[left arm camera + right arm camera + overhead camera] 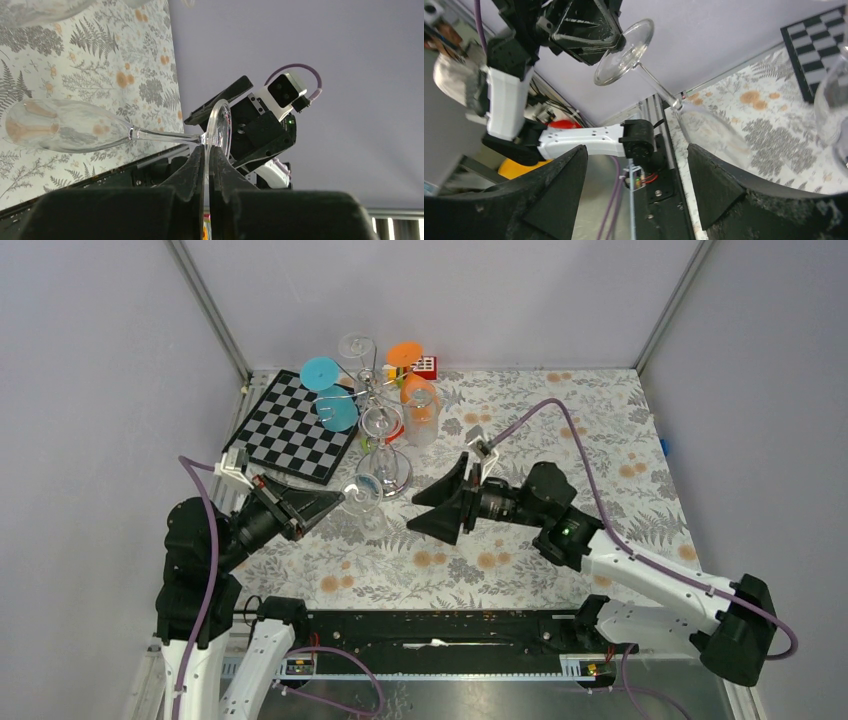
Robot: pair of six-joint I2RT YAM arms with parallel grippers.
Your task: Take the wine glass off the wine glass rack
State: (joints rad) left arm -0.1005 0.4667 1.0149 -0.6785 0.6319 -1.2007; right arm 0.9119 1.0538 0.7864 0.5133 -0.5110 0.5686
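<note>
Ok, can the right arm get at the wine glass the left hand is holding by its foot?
Probably yes. The right hand is open and faces the wine glass, whose bowl and stem stick out free from the left hand, with nothing between them.

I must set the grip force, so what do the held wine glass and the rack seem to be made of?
The wine glass: clear glass by its look, perhaps clear plastic; the fern tablecloth shows through its glossy bowl. The rack: thin wire, probably metal, silver and shiny, bent into curled loops.
</note>
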